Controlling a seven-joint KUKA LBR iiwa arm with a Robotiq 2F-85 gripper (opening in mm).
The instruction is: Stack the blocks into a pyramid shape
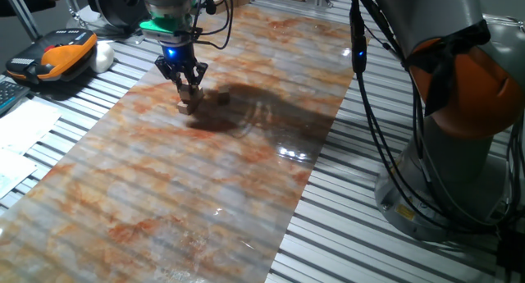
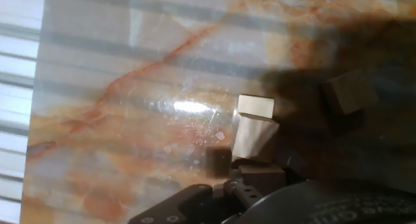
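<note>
**Little wooden cubes, gripper parked right on top of the pile**

So the blocks (image 1: pixel 190 101) are sitting as a small cluster at roughly 10 o'clock on the marbled mat (image 1: pixel 205 176), with the gripper (image 1: pixel 187 88) directly over them. One more block (image 1: pixel 223 98) sits on its own just beside the cluster, at about 3 o'clock from it, in the arm's shadow.

Handling-wise, my guess: plain light wood, so stiff, near weightless and not fragile at all. The flat faces should give the fingers plenty of bite, though the mat looks glossy (there's a bright glare patch on it), so a nudged cube will probably skate rather than stay put. I'd take each one across two opposite flat faces, squarely, not corner to corner, since they're barely wider than a finger.

From the hand view, a pale block (image 2: pixel 255 106) lies just right of centre with another block (image 2: pixel 255 139) touching it at its 6 o'clock, closer to the fingers. The lone block (image 2: pixel 348 93) is off at 2 o'clock, apart from both.

The jaws look spread around the top of the cluster in the fixed view, but whether they're actually pinching a cube or just straddling it, I honestly can't tell. I can't count the blocks exactly either.
</note>
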